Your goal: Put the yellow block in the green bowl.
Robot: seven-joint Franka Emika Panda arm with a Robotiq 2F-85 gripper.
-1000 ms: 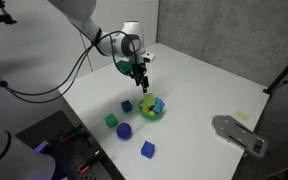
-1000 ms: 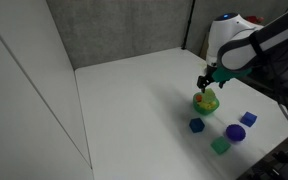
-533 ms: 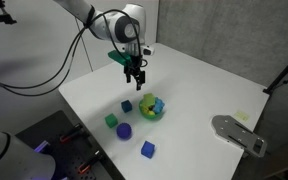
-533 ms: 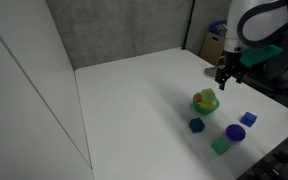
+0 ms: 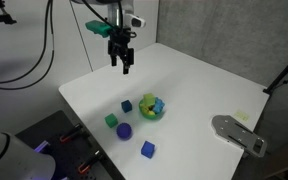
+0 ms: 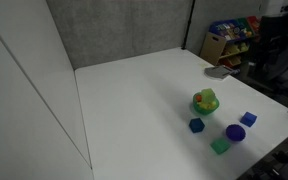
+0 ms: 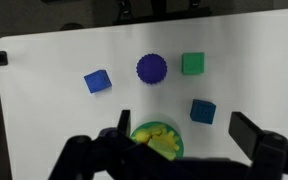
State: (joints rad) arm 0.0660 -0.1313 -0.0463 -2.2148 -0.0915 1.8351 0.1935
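The yellow block (image 7: 160, 137) lies inside the green bowl (image 7: 140, 131) in the wrist view. It shows in both exterior views as a yellow patch (image 5: 152, 108) in the bowl (image 5: 154, 114), and again (image 6: 206, 98) in the bowl (image 6: 203, 106). My gripper (image 5: 120, 66) hangs high above the table, well away from the bowl, open and empty. In the wrist view its fingers (image 7: 184, 135) stand wide apart with nothing between them.
Around the bowl lie a dark teal-blue cube (image 7: 202, 111), a green cube (image 7: 192, 64), a purple ball (image 7: 151, 68) and a blue cube (image 7: 97, 82). A grey device (image 5: 238, 133) lies at the table's edge. The table edge (image 5: 84, 125) runs close by.
My gripper has risen and moved away from the bowl toward my base; it still shows in both exterior views. The block stays in the bowl.
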